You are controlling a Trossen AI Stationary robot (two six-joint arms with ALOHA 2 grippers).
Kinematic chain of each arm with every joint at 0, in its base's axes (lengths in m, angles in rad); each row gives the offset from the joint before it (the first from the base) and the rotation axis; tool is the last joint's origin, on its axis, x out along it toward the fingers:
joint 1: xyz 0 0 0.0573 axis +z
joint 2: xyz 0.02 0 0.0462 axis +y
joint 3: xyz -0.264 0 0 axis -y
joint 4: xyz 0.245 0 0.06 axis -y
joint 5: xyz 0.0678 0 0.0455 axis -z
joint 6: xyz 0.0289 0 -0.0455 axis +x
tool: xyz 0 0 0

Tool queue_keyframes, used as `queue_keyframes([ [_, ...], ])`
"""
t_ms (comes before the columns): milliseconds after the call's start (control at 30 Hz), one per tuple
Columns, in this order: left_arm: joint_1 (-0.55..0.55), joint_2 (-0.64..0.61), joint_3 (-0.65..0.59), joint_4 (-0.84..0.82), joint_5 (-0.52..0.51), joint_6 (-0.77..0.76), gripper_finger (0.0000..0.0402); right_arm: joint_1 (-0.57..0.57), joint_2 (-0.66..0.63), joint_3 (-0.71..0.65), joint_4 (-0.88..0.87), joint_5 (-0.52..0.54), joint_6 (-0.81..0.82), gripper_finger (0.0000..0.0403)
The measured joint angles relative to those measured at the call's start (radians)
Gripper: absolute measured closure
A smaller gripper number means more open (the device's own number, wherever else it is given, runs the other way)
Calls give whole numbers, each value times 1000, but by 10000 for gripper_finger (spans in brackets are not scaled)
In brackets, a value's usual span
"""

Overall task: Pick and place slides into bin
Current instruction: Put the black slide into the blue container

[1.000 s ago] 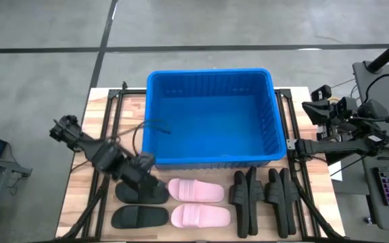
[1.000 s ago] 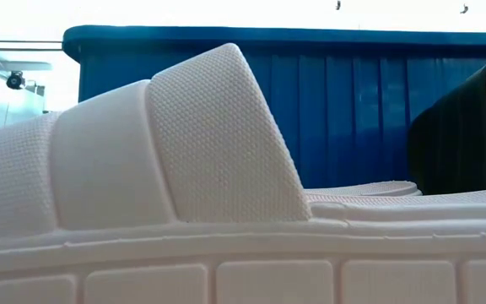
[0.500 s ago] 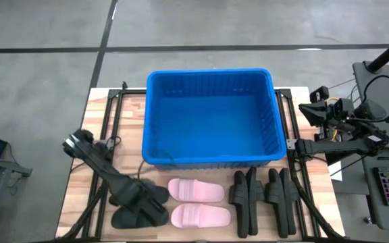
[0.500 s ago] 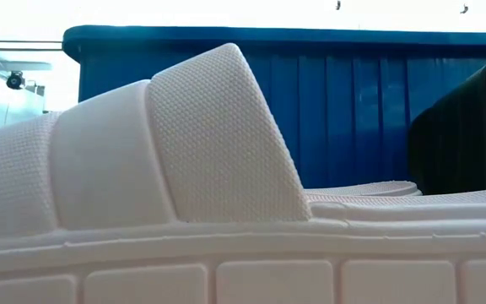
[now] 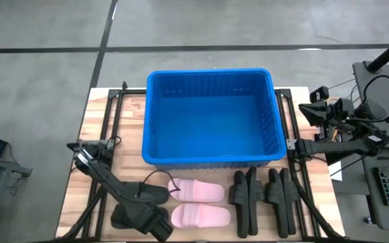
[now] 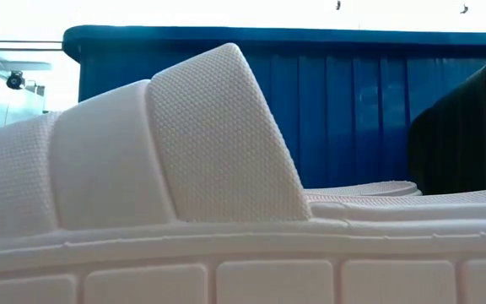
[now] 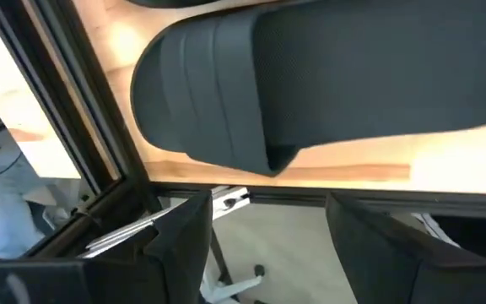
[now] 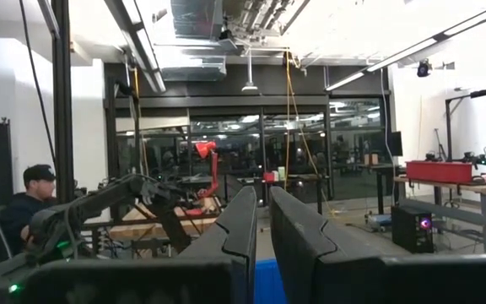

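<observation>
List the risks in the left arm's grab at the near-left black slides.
The left tool hangs open over a black slide at the table edge; a push might tip it off. A pink slide lies beside the black pair and may get nudged. The bin wall stands in the carry path.

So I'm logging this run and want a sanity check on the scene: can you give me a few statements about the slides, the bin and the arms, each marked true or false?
1. The bin has no slides in it. True.
2. The pink slides lie inside the bin. False: they lie on the table in front of it.
3. The left gripper is open above a black slide at the table's front left. True.
4. The right gripper holds a black slide. False: it is parked at the table's right side, fingers close together, holding nothing.
5. Black slides stand on edge to the right of the pink pair. True.
</observation>
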Motion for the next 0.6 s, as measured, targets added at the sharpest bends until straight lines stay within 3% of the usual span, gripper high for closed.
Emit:
queue_keyframes([
  [167,4,35,-2,-101,81,-48,185,0,0,0,-2,0,0,374],
  [400,3,78,-2,-121,-55,-70,185,0,0,0,-3,0,0,374],
  [600,1,141,-2,-117,-42,21,185,0,0,0,-12,0,0,374],
])
